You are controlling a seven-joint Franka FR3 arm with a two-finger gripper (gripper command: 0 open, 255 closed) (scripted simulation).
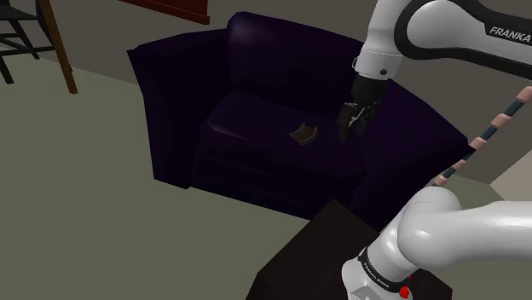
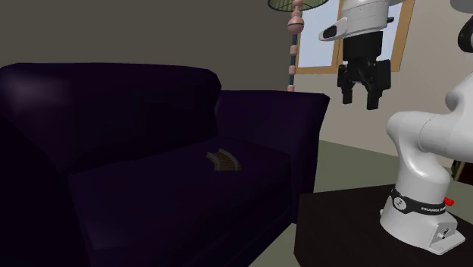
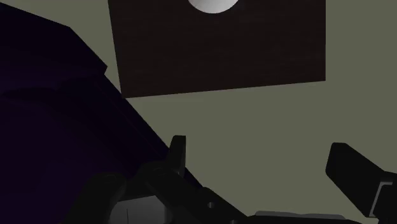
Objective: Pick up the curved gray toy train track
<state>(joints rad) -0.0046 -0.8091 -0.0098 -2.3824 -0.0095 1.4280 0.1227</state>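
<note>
The curved toy train track (image 1: 303, 134) is a small ridged brownish-grey piece lying flat on the dark purple sofa's seat cushion (image 1: 256, 128). The second exterior view shows the track (image 2: 223, 160) near the middle of the seat. My black gripper (image 1: 354, 122) hangs in the air to the shoulder view's right of the track, apart from it. In the second exterior view the gripper (image 2: 361, 98) is high, past the sofa's armrest (image 2: 303, 129), its fingers apart and holding nothing. In the wrist view the open gripper (image 3: 261, 162) points down at the floor beside the armrest (image 3: 51, 127).
The dark box stand (image 1: 332, 247) with my white base (image 2: 424, 205) sits close to the sofa's armrest. A striped floor-lamp pole (image 2: 292, 45) rises behind the sofa. A wooden chair (image 1: 34, 34) stands far off on the greyish floor (image 3: 254, 121).
</note>
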